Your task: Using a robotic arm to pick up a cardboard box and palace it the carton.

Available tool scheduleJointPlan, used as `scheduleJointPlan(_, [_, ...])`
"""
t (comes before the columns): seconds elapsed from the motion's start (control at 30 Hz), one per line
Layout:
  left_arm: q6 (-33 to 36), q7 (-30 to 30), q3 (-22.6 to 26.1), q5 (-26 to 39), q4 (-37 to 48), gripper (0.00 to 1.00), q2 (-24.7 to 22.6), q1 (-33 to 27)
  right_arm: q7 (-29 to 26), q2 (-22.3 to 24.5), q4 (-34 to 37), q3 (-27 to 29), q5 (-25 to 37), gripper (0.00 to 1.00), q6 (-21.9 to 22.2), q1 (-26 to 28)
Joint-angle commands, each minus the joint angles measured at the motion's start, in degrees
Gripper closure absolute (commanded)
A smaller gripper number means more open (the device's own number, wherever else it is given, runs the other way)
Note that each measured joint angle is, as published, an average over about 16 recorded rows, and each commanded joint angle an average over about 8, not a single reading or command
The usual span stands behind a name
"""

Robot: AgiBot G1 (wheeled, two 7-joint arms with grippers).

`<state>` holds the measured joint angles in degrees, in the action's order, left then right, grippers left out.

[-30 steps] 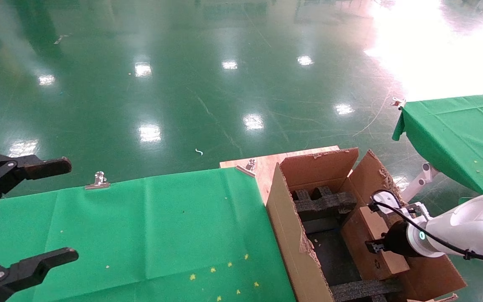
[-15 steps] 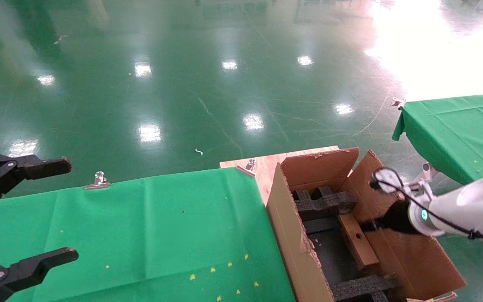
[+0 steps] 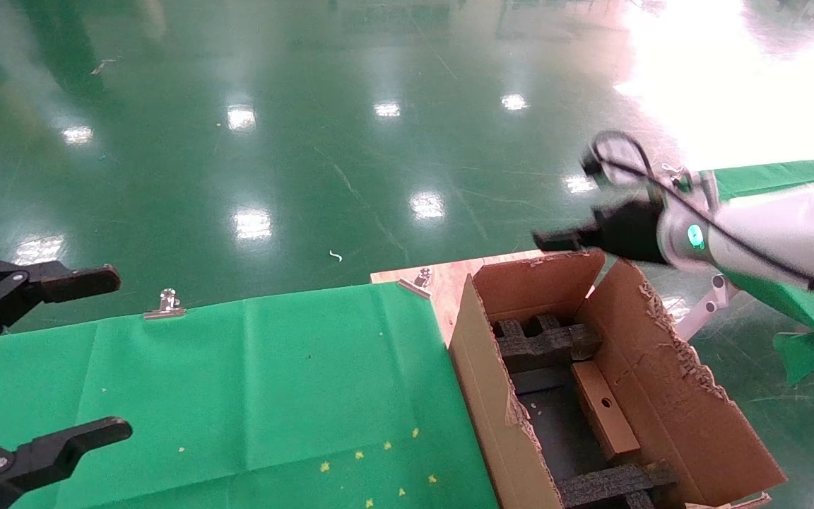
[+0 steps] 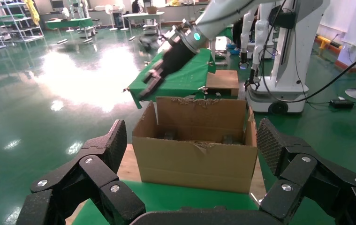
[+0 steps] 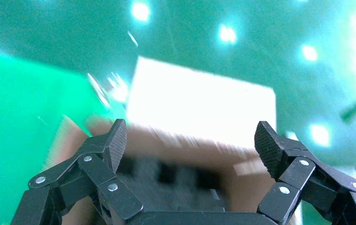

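The small brown cardboard box [image 3: 605,408] with one round hole lies inside the big carton [image 3: 488,396], tilted against its right wall between black foam inserts [image 3: 545,341]. The white robotic arm's right gripper [image 3: 555,240] is open and empty, raised above the carton's far flap, well clear of the box. It also shows from the left wrist view [image 4: 150,84] above the carton [image 4: 194,157]. In the right wrist view the open fingers [image 5: 115,140] frame the blurred carton [image 5: 241,187] below. My left gripper [image 3: 82,353] is open and empty, parked at the far left.
A green-clothed table [image 3: 237,389] lies left of the carton, with metal clips [image 3: 165,304] on its far edge. A second green table [image 3: 781,226] stands at the right under the arm. The carton sits on a wooden board [image 3: 442,279]. Glossy green floor lies beyond.
The right gripper has let go of the small box, which now rests in the carton, and has risen up and back out of the carton. The left gripper has not moved.
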<state>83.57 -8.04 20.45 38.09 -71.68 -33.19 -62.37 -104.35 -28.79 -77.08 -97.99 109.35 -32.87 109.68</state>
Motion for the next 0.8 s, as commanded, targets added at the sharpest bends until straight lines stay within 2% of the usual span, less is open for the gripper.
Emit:
scheduleJointPlan(0.03, [0.0,0.0,0.0,0.0,0.0,0.0,0.0,0.0,2.1,-0.3,-0.6,1.1,-2.5,0.0,1.4,1.5])
scheduleJointPlan(0.27, [0.0,0.0,0.0,0.0,0.0,0.0,0.0,0.0,10.2,-1.1,-1.3,3.3,-12.7,0.0,2.6,4.2])
scheduleJointPlan(0.4, [0.0,0.0,0.0,0.0,0.0,0.0,0.0,0.0,11.0,-1.3,-1.5,3.7,-14.6,0.0,2.7,4.6])
scheduleJointPlan(0.6, [0.0,0.0,0.0,0.0,0.0,0.0,0.0,0.0,10.8,-1.2,-1.2,4.1,-13.5,0.0,1.9,3.6])
scheduleJointPlan(0.8, [0.0,0.0,0.0,0.0,0.0,0.0,0.0,0.0,16.7,-1.6,-0.9,9.7,-17.4,0.0,-2.0,-0.1])
